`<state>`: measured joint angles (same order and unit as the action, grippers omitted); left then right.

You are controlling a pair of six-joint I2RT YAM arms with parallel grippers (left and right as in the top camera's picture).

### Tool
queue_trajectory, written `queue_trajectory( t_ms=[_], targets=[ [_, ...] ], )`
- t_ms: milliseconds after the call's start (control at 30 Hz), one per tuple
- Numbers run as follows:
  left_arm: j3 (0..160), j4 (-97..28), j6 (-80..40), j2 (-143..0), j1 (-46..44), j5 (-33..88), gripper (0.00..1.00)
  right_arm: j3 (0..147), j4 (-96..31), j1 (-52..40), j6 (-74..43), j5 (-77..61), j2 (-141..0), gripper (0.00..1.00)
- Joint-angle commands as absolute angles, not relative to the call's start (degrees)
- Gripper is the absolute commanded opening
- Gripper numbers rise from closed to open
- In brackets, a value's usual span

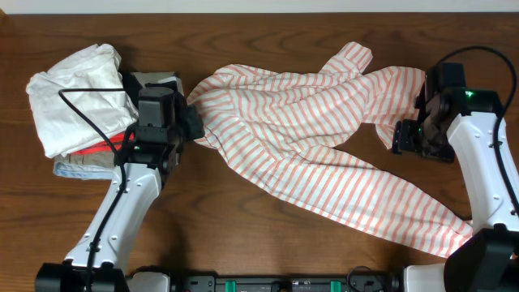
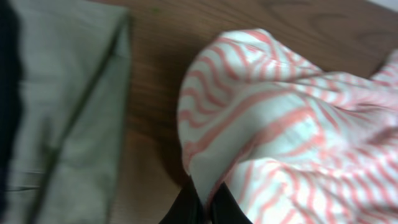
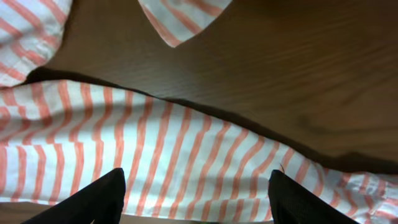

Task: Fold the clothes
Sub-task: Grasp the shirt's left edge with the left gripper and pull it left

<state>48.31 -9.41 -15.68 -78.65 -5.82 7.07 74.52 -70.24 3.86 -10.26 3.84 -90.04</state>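
We are clamping our left hand (image 2: 205, 202) on the striped shirt (image 1: 316, 142), sprawling from centre to lower right on the desk (image 1: 243, 32), probably to tug it flat. Our right hand (image 3: 196, 186) is hovering, fingers apart, above a sleeve (image 3: 186, 140).

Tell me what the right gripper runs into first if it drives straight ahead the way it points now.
The striped garment: its cloth lies right ahead of the right gripper, between the open fingers. Bare table shows only beyond it. How close is unclear.
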Motion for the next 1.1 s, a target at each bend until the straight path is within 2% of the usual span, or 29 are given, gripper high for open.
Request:
queue_trajectory(
  t_ms=[0, 400, 467, 567, 833, 1067],
  targets=[
    [48.3, -9.6, -11.1, -78.7, -5.7, -1.0, 0.06, 72.5, -70.5, 5.4, -11.8, 3.8, -89.2, 0.73],
    [48.3, -10.5, -9.9, -78.8, -4.1, -1.1, 0.06, 64.1, -67.4, 13.6, -15.8, 3.8, -89.2, 0.76],
    [48.3, -10.7, -9.8, -78.8, -3.9, -1.1, 0.06, 62.8, -66.0, 13.8, -15.8, 3.4, -89.2, 0.8],
    [48.3, -11.3, -9.9, -78.8, -3.9, -1.1, 0.06, 61.2, -59.4, 13.8, -15.0, 2.7, -89.3, 0.84],
    [48.3, -11.6, -9.9, -78.8, -3.9, -1.1, 0.06, 56.5, -30.5, 13.3, -11.5, -8.7, -90.5, 0.88],
    [48.3, -11.6, -9.9, -78.8, -3.9, -0.6, 0.06, 56.1, -19.9, 11.8, -11.5, -11.0, -97.4, 0.86]
  ],
)
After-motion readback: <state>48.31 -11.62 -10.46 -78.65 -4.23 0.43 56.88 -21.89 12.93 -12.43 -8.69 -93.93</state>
